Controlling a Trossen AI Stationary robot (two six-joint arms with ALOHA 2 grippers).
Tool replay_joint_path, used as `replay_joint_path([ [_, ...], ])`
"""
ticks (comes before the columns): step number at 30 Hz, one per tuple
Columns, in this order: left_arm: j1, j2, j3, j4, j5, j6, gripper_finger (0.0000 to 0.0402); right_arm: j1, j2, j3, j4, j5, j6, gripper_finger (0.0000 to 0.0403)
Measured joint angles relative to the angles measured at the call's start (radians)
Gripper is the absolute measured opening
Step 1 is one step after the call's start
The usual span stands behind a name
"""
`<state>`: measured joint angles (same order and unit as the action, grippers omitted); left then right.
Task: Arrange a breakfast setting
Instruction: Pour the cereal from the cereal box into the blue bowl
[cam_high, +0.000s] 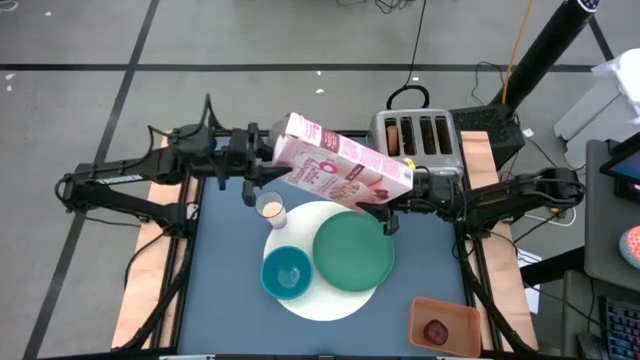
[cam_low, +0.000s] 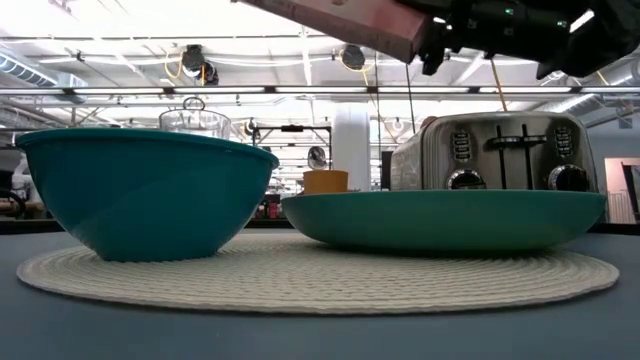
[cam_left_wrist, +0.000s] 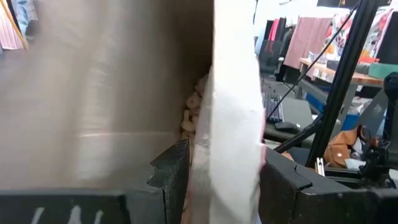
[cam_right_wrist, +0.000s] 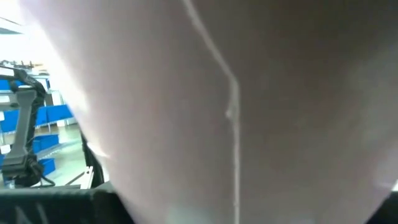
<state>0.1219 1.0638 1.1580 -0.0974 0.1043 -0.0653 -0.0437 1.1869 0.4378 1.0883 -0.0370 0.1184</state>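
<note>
A pink cereal box (cam_high: 340, 165) hangs between both grippers, lying slantwise above the table's far half; it also shows in the low view (cam_low: 340, 20). My left gripper (cam_high: 268, 155) is part open at its open top end. My right gripper (cam_high: 392, 205) is shut on its bottom end. On the round white mat (cam_high: 300, 295) stand the green plate (cam_high: 353, 250) and the teal bowl (cam_high: 286, 272). The milk glass (cam_high: 271, 210) stands at the mat's far left edge. The orange cup (cam_low: 325, 181) shows only in the low view. The spoon is out of view. My left gripper stands part open astride the white wall (cam_left_wrist: 230, 155) at the box's open top, one finger (cam_left_wrist: 171, 177) inside the box and one (cam_left_wrist: 292, 186) outside. It comes level from the table's left. Cereal pieces (cam_left_wrist: 193, 112) show inside. The box is lifted clear. My right gripper holds the box's bottom end (cam_high: 385, 195), coming level from the table's right. The box fills its wrist view and hides the fingers, so the kind of hold cannot be told. The box is clear of the table, above the plate's far edge.
The silver four-slot toaster (cam_high: 418, 138) stands at the far right, just behind the box, with something brown in one slot (cam_high: 393, 135). An orange tray (cam_high: 445, 325) at the near right holds the dark-red fruit (cam_high: 436, 331).
</note>
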Motion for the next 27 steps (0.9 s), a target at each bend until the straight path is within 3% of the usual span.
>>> replay_joint_path([
  [15,0.000,-0.193,0.000,-0.213,0.000,0.000,0.0157,0.000,-0.151,-0.066,-0.091,-0.001,0.000,0.0212],
  [22,-0.007,-0.296,-0.009,-0.438,0.000,0.018,0.0157,0.001,-0.209,-0.067,-0.189,-0.120,0.000,0.0212],
  [27,-0.020,-0.381,-0.099,-0.433,-0.001,0.031,0.0157,0.010,-0.234,-0.067,-0.231,-0.184,0.025,0.0212],
])
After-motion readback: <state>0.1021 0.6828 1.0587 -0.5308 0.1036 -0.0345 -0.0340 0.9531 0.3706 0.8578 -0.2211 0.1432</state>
